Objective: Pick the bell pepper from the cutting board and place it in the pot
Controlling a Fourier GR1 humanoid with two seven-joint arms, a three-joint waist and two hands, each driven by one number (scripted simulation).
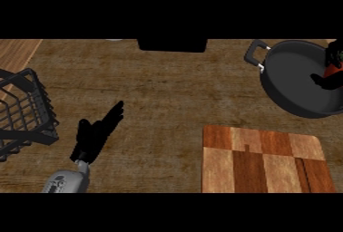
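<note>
The right hand (333, 68) is hanging over the pot (295, 86), at the far right edge of the view, and its fingers are curling around something red, which is most probably the pepper (331, 71); only a small red part is showing between the dark fingers. The board (264, 159) is lying bare below the pot, so the step in hand is, by judgement, the release. To do it well, the hand should be coming a little lower and more toward the pot's middle before it is opening, because now it is standing near the right rim and the pepper could be rolling out. The pot's handle (256, 53) is pointing left, away from the hand, so it is not disturbing. The left hand (97, 131) is resting open on the counter (167, 90), fingers straight, near the basket (23, 113) and well apart from the pot. Between the two hands there is wide open room.
</note>
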